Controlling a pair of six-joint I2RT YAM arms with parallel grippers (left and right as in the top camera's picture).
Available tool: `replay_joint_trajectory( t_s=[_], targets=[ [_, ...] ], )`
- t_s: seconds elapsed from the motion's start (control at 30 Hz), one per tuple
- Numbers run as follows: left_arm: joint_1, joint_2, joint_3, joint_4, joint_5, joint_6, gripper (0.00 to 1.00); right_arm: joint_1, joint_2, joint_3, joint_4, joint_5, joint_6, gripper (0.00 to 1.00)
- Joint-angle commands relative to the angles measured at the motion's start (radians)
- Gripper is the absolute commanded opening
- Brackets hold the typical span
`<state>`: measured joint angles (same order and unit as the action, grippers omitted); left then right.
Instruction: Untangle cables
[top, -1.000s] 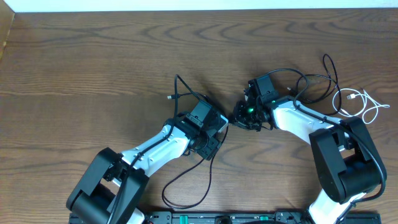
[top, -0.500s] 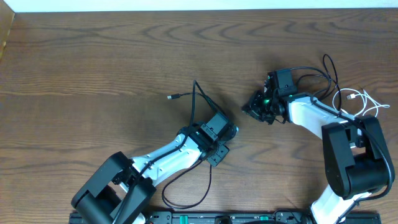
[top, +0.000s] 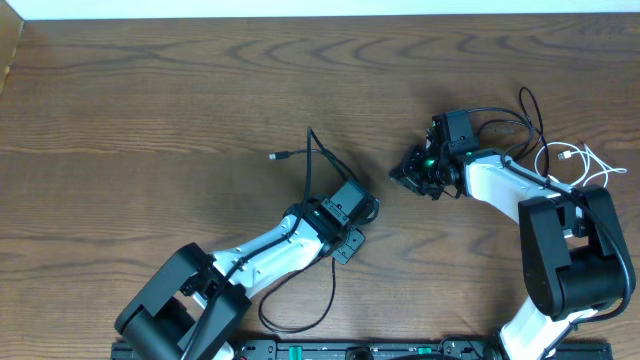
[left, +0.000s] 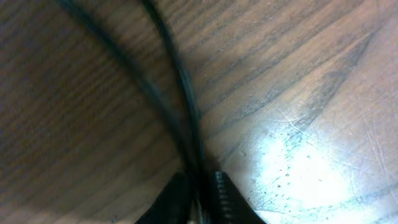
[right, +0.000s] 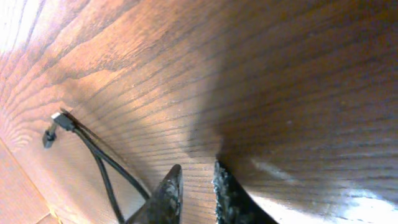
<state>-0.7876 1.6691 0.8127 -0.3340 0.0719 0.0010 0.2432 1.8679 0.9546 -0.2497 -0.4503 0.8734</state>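
left pincer (left: 200, 198) pinching a black cord (left: 186, 106) on the bench (top: 150, 100).
your right pincer (right: 194, 186) is pressed nearly together just over the wood; more black cords (top: 537, 118) and the white cord (top: 572, 155) lie far right.

left arm (top: 265, 246), right arm (top: 495, 180): white links, black joints | green light (top: 428, 160) | fingers (left: 175, 199): black, ridged

A dark brown wooden bench (top: 150, 90) with wavy grain fills the overhead view; close up it shows fine scratches and glare. A white strip (top: 300, 8) borders its far edge, a pale wooden piece (top: 8, 45) the far left corner
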Motion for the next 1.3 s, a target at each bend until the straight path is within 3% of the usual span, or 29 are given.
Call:
replay_joint_trajectory(
  t_s=[0.0, 0.1, 0.27, 0.57, 0.87, 1.13, 1.27],
  targets=[
    [-0.001, 0.063, -0.053, -0.022, 0.013, 0.005, 0.13, -0.006, 0.055, -0.046, -0.034, 0.13, -0.01, 0.17],
    [-0.001, 0.063, -0.048, -0.024, 0.012, 0.006, 0.13, -0.006, 0.055, -0.046, -0.034, 0.13, -0.01, 0.29],
    [-0.001, 0.063, -0.032, -0.015, -0.007, 0.028, 0.08, -0.006, 0.055, -0.046, -0.034, 0.138, -0.01, 0.34],
    [0.0, 0.063, -0.027, 0.207, -0.013, 0.023, 0.08, 0.003, 0.055, -0.046, -0.034, 0.146, -0.011, 0.33],
    [0.065, 0.063, -0.027, 0.296, -0.008, -0.119, 0.08, 0.007, 0.055, -0.046, -0.033, 0.16, -0.01, 0.33],
    [0.194, 0.063, -0.027, 0.359, 0.259, -0.157, 0.08, 0.007, 0.055, -0.046, -0.031, 0.16, -0.01, 0.33],
    [0.221, 0.053, -0.024, 0.36, 0.269, -0.157, 0.08, 0.007, 0.055, -0.046, -0.032, 0.16, -0.01, 0.31]
  ],
)
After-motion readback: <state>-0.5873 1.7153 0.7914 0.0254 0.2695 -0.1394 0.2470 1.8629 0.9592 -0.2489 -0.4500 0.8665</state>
